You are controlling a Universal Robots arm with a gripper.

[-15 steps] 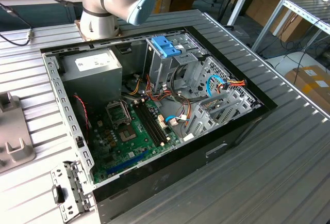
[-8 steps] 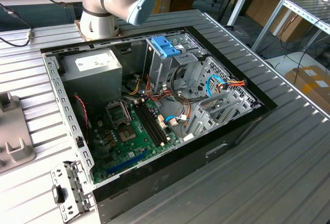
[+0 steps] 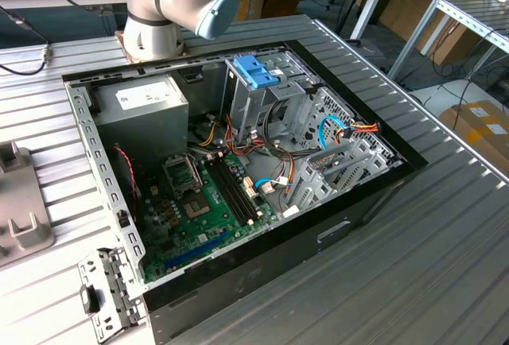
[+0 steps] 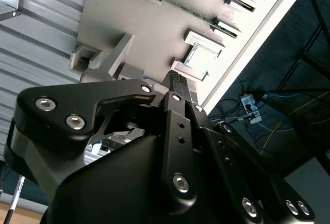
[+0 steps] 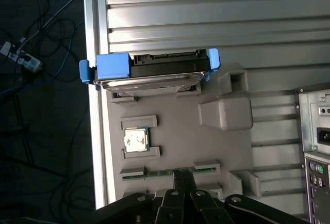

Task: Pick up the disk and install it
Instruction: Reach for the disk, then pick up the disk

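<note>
- End effector, pressed together and empty, is hovering apart from the disk.
- Disk is resting on a grey tray.
- In the exterior view, the tray is lying at nine o'clock from the computer case.

We've got bright, even light from above in the exterior view, and the ribbed table gives back a soft sheen. Shadows inside the computer case are mild, deepest under its near wall. In the second wrist view the table's edge burns out to white, while the gripper sits dark and slightly soft near the lens. In the first wrist view the disk catches a gleam and casts a narrow shadow; the floor is dim.
</note>
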